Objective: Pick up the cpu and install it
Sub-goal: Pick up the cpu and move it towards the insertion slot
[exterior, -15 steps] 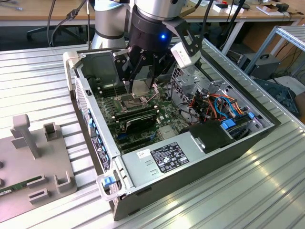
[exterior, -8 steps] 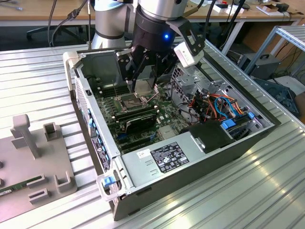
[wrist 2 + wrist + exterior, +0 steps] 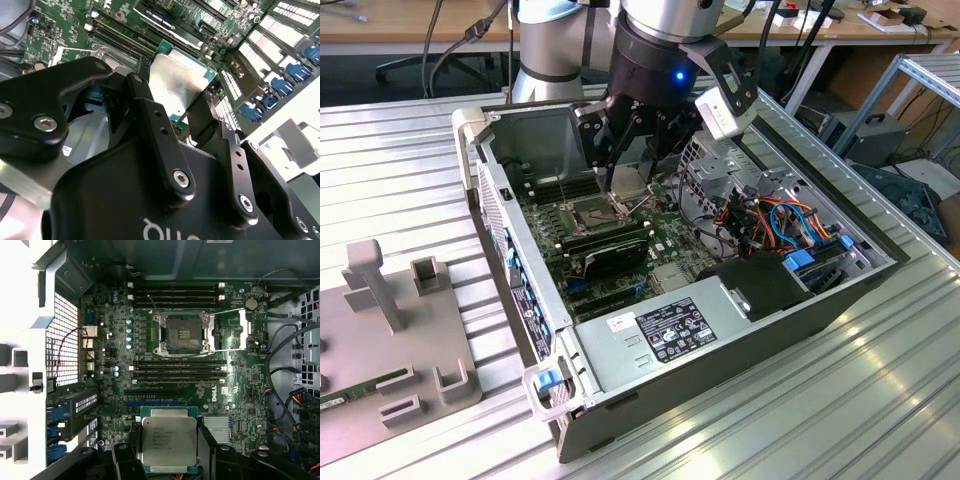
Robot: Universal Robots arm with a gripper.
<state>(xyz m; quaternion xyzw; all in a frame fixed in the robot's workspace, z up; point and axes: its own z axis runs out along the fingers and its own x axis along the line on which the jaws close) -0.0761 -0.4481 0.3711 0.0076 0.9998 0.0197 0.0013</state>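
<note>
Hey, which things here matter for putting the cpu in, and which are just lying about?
For the job:
cpu, clamped in the gripper
socket, open and empty

Just about:
memory sticks
power supply
cables
fixture plate, at the exterior view's left

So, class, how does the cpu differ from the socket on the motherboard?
The cpu has a dull silver top; the socket is dark inside. The cpu is held off the motherboard in the gripper; the socket is fixed to it, empty. Both are square.
</note>
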